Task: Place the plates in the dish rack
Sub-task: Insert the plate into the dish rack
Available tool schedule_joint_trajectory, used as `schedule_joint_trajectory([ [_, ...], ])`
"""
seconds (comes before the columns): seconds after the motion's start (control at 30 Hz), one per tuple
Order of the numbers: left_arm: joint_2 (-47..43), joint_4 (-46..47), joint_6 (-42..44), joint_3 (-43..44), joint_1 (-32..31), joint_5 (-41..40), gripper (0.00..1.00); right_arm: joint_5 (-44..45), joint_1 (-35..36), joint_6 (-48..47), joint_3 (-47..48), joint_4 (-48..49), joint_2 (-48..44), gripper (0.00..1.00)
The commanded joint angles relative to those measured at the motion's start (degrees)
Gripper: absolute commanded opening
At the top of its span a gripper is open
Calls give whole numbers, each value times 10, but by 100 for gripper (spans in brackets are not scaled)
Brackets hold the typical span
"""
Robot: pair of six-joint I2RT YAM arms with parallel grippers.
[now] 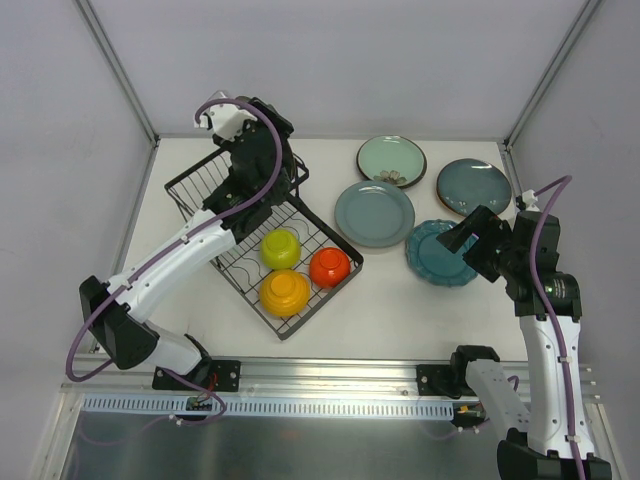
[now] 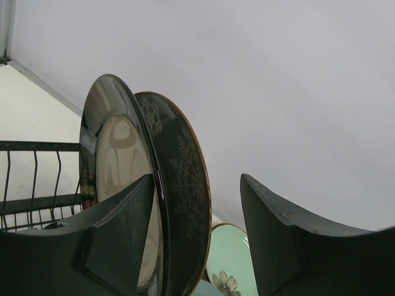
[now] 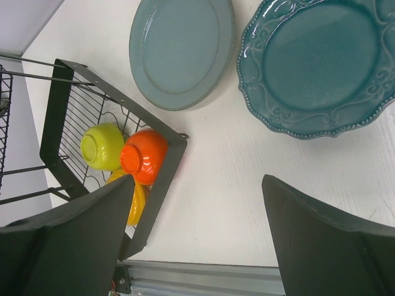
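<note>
My left gripper (image 2: 196, 179) is open over the raised part of the black dish rack (image 1: 190, 190). A dark grey plate with a white snowflake pattern (image 2: 185, 185) stands on edge between its fingers, close to the left finger (image 2: 117, 234) and well apart from the right one. A second dark-rimmed plate (image 2: 114, 154) stands upright beside it. On the table lie a mint green plate (image 1: 392, 158), a dark teal plate (image 1: 474, 187), a grey-blue plate (image 1: 374, 213) and a scalloped teal plate (image 3: 315, 61). My right gripper (image 3: 199, 179) hangs open and empty above the table, beside the scalloped plate.
Three small bowls sit in the rack's lower basket: yellow-green (image 1: 281, 247), orange-red (image 1: 330, 266) and yellow-orange (image 1: 284, 292). The rack's near corner (image 3: 162, 185) reaches toward the right gripper. The metal rail of the table's near edge (image 3: 247, 277) runs below it.
</note>
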Motion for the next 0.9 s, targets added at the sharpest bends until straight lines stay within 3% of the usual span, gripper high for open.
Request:
schedule_joint_trajectory([
  [0.0, 7, 19, 12, 23, 2, 23, 58, 7, 4, -11, 14, 2, -7, 89],
  [0.6, 23, -4, 21, 44, 4, 95, 78, 4, 4, -14, 10, 6, -5, 89],
  [0.87, -8, -10, 66, 41, 5, 112, 95, 2, 4, -13, 10, 6, -4, 89],
])
